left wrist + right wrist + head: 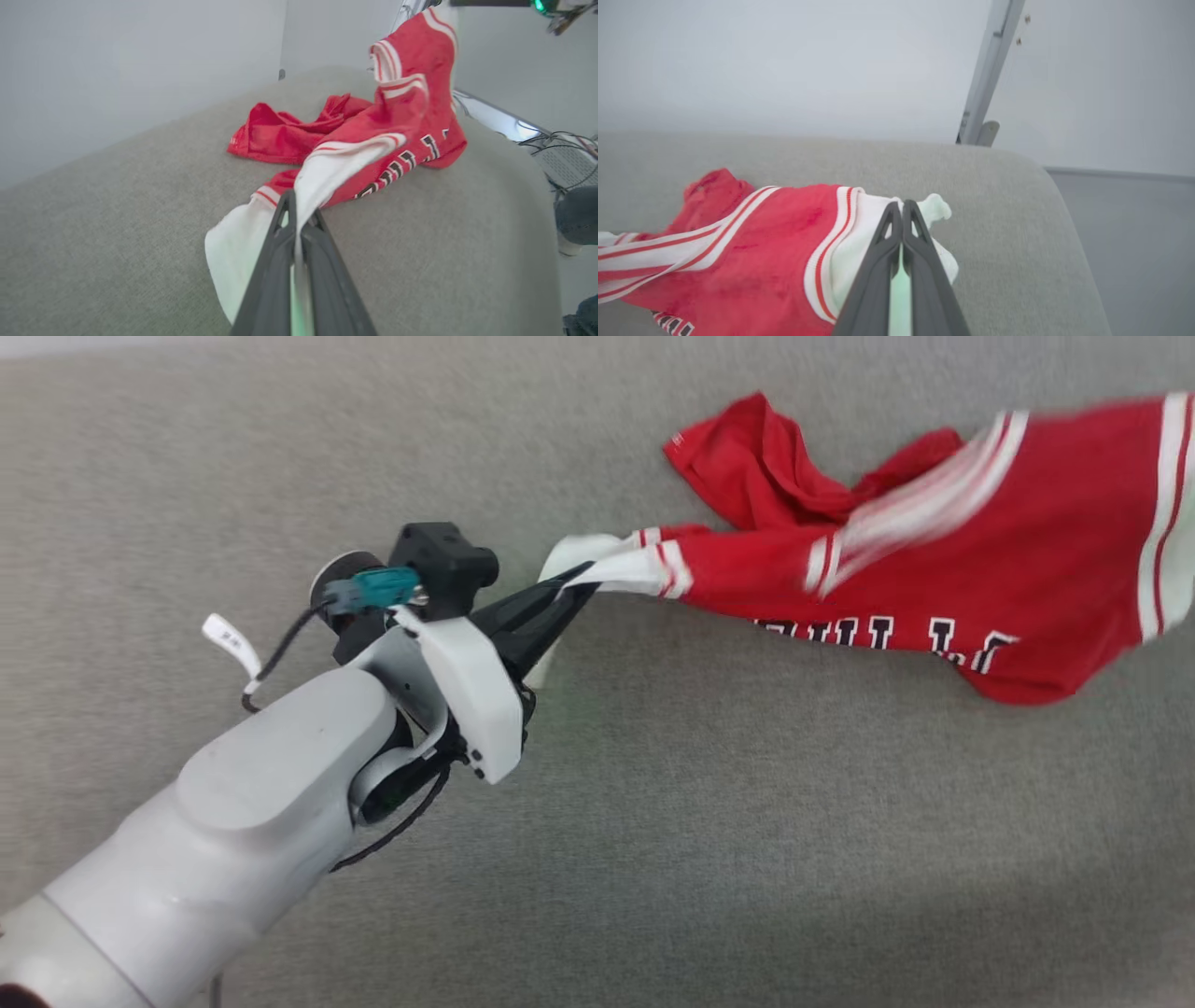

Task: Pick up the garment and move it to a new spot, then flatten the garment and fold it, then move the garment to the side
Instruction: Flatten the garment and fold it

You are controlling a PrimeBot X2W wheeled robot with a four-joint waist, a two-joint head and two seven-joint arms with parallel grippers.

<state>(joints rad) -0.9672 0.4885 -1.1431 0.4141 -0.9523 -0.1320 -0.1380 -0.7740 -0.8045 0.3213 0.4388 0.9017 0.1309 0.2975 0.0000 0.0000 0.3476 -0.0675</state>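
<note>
We grip one white sleeve end of the garment (943, 588) in our clenched left hand (581, 577), low over the middle of the grey desk (653, 821). Our right hand (902, 210) is clamped on another white end toward the right edge. Between them the red body hangs stretched, with a crumpled part lying toward the far edge.

Setting: a robot test room or laboratory. The work surface (653, 859) before me is a wide pad covered in plain grey woven cloth, with rounded edges. Bare pale walls (117, 70) stand behind it toward 12 o'clock in my wrist views. A metal post (992, 70) rises at 1 o'clock in my right wrist view. At 3 o'clock in my left wrist view, loose cables (558, 138) and a perforated grey panel (570, 163) lie near a person's leg (577, 214).
</note>
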